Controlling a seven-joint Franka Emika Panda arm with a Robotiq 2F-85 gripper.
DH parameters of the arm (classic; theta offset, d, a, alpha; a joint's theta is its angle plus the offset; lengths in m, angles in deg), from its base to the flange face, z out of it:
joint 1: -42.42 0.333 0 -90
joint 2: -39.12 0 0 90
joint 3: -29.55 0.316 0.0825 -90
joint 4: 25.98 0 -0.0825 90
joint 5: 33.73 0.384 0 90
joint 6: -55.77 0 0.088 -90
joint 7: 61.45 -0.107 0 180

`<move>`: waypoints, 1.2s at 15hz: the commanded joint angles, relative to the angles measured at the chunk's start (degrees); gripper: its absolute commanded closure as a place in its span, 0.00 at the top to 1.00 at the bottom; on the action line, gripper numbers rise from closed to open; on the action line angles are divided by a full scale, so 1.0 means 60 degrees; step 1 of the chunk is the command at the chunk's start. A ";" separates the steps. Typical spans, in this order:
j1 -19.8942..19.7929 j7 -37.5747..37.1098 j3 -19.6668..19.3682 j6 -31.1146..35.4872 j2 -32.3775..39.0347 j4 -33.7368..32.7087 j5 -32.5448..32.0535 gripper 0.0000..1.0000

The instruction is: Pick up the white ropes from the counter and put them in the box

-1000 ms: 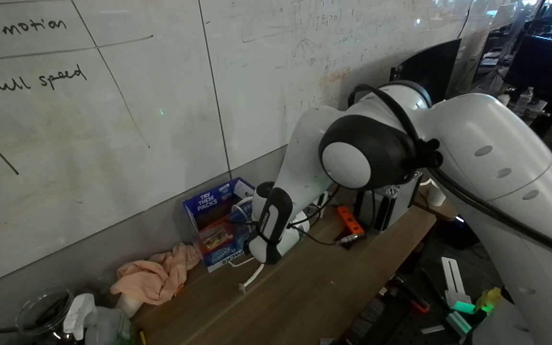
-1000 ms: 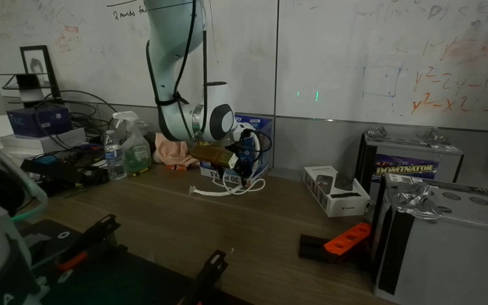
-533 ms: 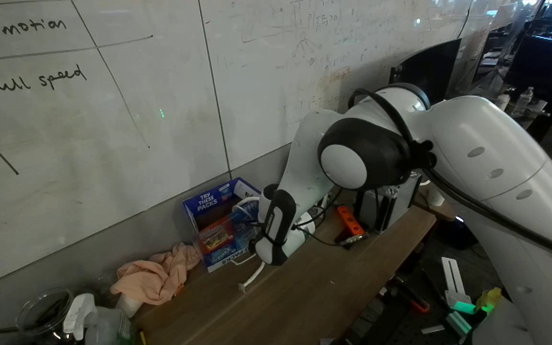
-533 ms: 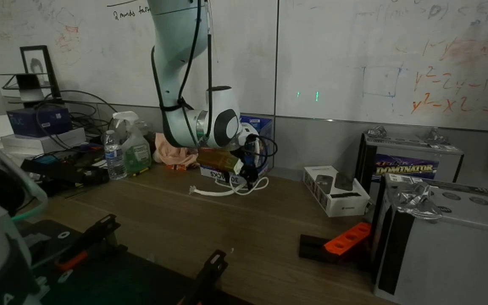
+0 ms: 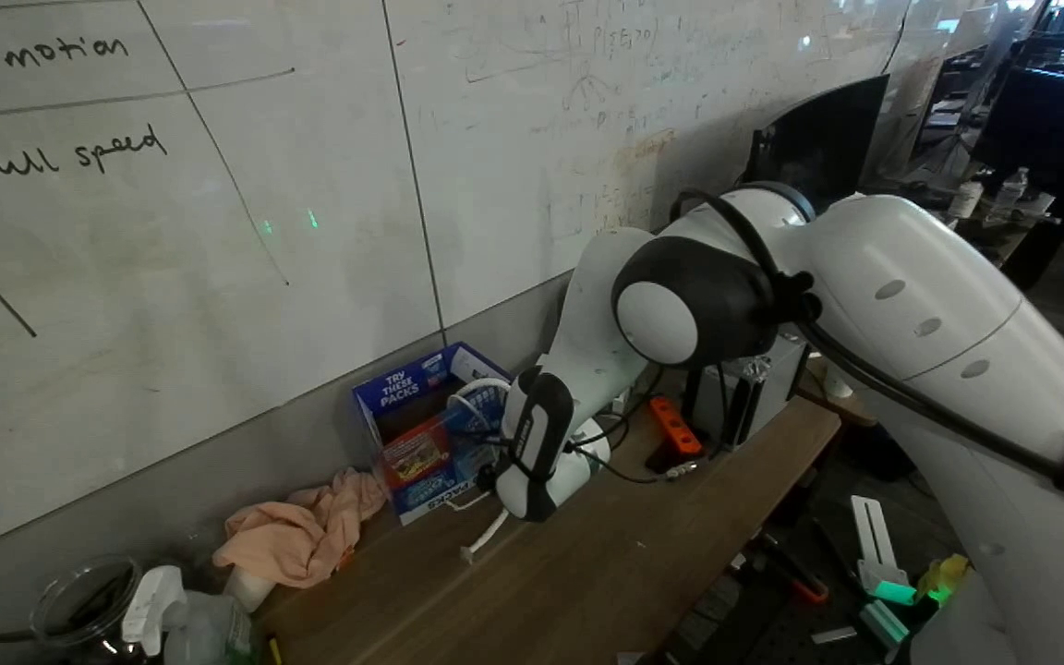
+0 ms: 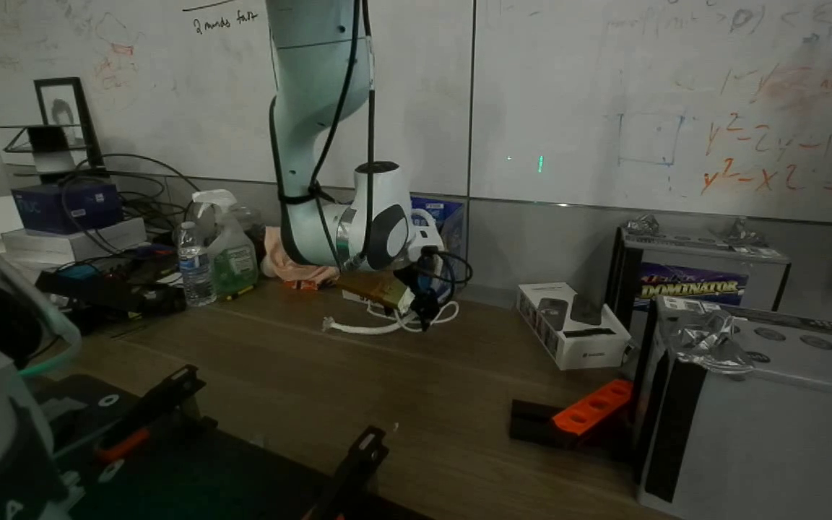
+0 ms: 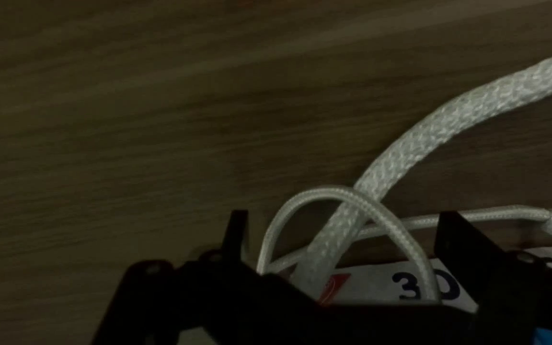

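Note:
The white ropes lie on the wooden counter in front of the box. A thick braided rope point(image 7: 429, 139) and a thin looped rope point(image 7: 403, 235) cross in the wrist view. They also show in both exterior views, as a thick rope end point(image 5: 486, 538) and a tangle point(image 6: 369, 329). The blue box point(image 5: 403, 392) stands against the wall; its white front with "30" point(image 7: 372, 282) shows in the wrist view. A white loop point(image 5: 477, 384) arches at the box's right side. My gripper point(image 7: 343, 232) is open, low over the ropes, with rope between its fingers; it also shows in an exterior view point(image 6: 416, 315).
A peach cloth point(image 5: 306, 531) lies left of the box. A spray bottle point(image 6: 232, 249) and a water bottle point(image 6: 194, 267) stand farther left. A small white box point(image 6: 573, 328), an orange tool point(image 6: 593, 408) and grey batteries point(image 6: 763, 412) are at the right.
The arm has moved down and slightly right in both exterior views, bringing the gripper lower at the ropes. The ropes on the counter look about the same.

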 commanded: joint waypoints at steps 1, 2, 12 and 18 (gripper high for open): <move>-0.0401 0.0309 0.0385 0.0596 0.0409 -0.0566 0.0239 1.00; -0.0450 0.0320 0.0422 0.0657 0.0463 -0.0632 0.0235 1.00; -0.0654 0.0512 0.0478 0.0880 0.0797 -0.0948 0.0170 0.51; -0.0687 0.0645 0.0467 0.0709 0.0719 -0.0978 0.0140 0.05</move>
